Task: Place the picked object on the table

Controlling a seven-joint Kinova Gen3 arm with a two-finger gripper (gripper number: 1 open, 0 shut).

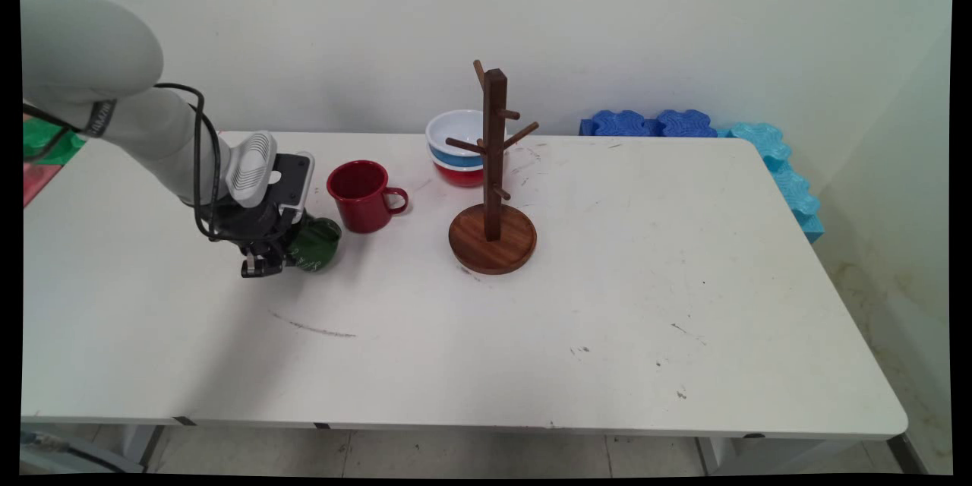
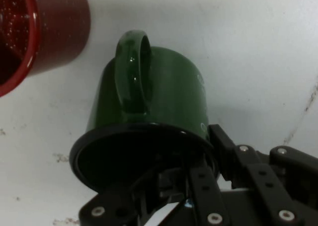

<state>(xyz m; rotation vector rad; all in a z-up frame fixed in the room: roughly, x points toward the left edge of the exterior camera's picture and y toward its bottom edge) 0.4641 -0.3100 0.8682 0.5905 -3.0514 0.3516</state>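
A wooden mug tree (image 1: 493,197) is seen standing upright on the white tabletop (image 1: 607,304). A red mug (image 1: 364,196) is placed well to its left, handle turned toward it. Stacked bowls (image 1: 458,146), white over blue over red, are set just behind the tree, partly hidden by its pegs. Blue foam blocks (image 1: 653,124) are lined along the tabletop's far right edge, beyond the tree.

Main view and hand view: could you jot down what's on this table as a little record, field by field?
gripper: low over the table's left part, at the green mug's rim
green mug: lying tilted on its side, handle up in the hand view, one finger inside its mouth
red mug: upright, just beside the green mug
mug tree: wooden, pegs bare
bowls: stacked behind the mug tree
table: white, scuffed
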